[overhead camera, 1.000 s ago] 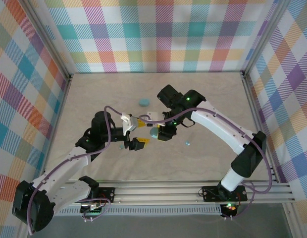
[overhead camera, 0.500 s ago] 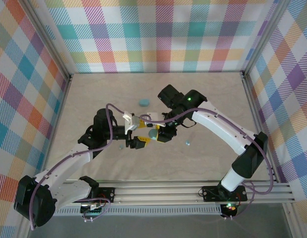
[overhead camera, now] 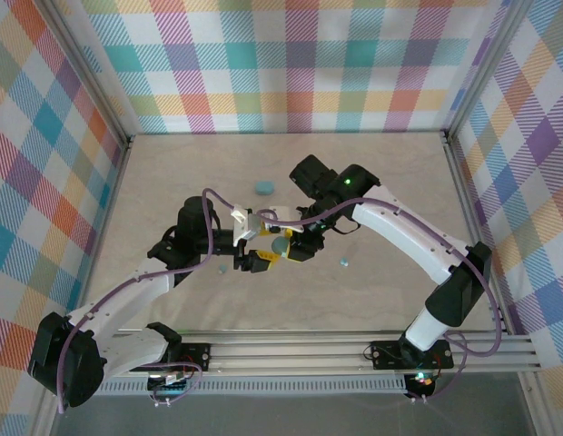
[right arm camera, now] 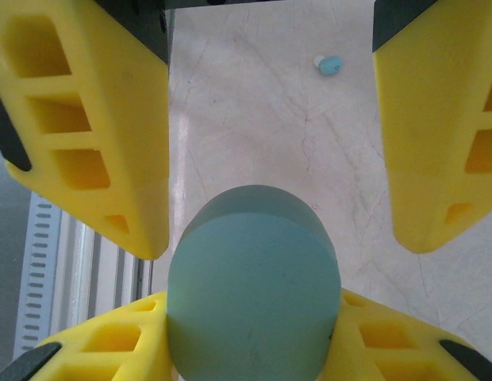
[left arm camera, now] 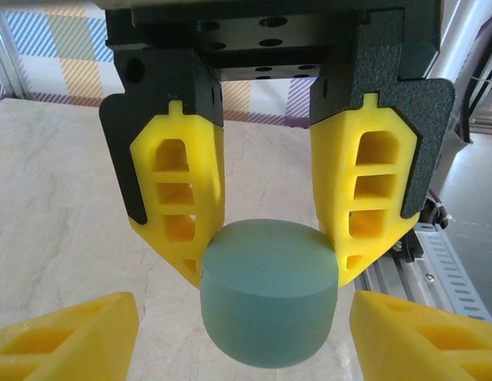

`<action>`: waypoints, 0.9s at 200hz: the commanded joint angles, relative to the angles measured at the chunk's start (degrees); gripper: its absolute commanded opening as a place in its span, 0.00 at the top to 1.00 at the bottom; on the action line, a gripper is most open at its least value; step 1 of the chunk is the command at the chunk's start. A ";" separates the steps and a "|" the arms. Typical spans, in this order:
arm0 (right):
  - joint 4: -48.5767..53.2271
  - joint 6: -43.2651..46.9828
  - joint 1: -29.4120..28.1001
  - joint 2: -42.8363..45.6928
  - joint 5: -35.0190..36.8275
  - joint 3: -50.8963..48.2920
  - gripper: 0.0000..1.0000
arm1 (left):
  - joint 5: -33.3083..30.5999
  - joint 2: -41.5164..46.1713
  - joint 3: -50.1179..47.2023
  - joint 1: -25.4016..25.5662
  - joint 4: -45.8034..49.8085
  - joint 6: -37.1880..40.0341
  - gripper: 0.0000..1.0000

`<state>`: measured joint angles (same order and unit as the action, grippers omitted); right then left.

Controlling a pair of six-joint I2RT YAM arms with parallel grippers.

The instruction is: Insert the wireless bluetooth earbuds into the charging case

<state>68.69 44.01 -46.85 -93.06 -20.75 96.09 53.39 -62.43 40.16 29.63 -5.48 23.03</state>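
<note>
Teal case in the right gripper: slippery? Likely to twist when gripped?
Probably stiff: the case shows no dent where the right gripper pinches it. Its smooth rounded sides look likely to slip or pivot. It seems light, held only by the fingertips.

We can read no text, label, brand name, number or sign on anything in these views.
</note>
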 commanded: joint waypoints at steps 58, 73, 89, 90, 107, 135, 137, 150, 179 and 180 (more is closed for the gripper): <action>1.81 1.25 -0.35 2.09 -3.22 2.04 0.79 | 2.06 -1.28 2.45 0.65 1.11 2.11 0.37; 1.90 1.34 -0.35 2.04 -3.09 1.99 0.79 | 2.34 -1.41 2.60 0.70 1.06 2.04 0.38; 1.98 1.43 -0.36 1.92 -2.80 1.92 0.79 | 2.46 -1.46 2.72 0.78 0.99 1.96 0.37; 1.98 1.43 -0.35 1.87 -2.80 1.91 0.79 | 2.44 -1.46 2.73 0.78 0.95 1.95 0.37; 1.98 1.52 -0.35 1.83 -2.55 1.74 0.79 | 2.52 -1.37 2.79 0.96 0.99 1.85 0.36; 1.99 1.43 -0.30 1.65 -2.18 1.88 0.79 | 2.95 -1.11 2.80 1.05 0.69 1.67 0.36; 1.98 1.43 -0.31 1.65 -2.14 1.94 0.79 | 2.95 -1.11 2.81 1.05 0.70 1.61 0.36; 2.06 1.34 -0.36 1.65 -2.19 2.07 0.79 | 3.04 -1.26 2.96 1.13 0.98 1.63 0.37; 1.98 1.25 -0.35 2.00 -2.97 2.43 0.79 | 3.65 -1.94 3.15 1.22 1.39 1.81 0.44; 1.98 1.25 -0.35 2.00 -2.97 2.43 0.79 | 3.70 -1.96 3.20 1.22 1.41 1.88 0.44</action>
<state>69.30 44.21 -46.85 -92.51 -21.15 96.23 54.89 -63.70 41.45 30.30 -4.51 23.88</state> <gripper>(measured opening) 0.405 0.585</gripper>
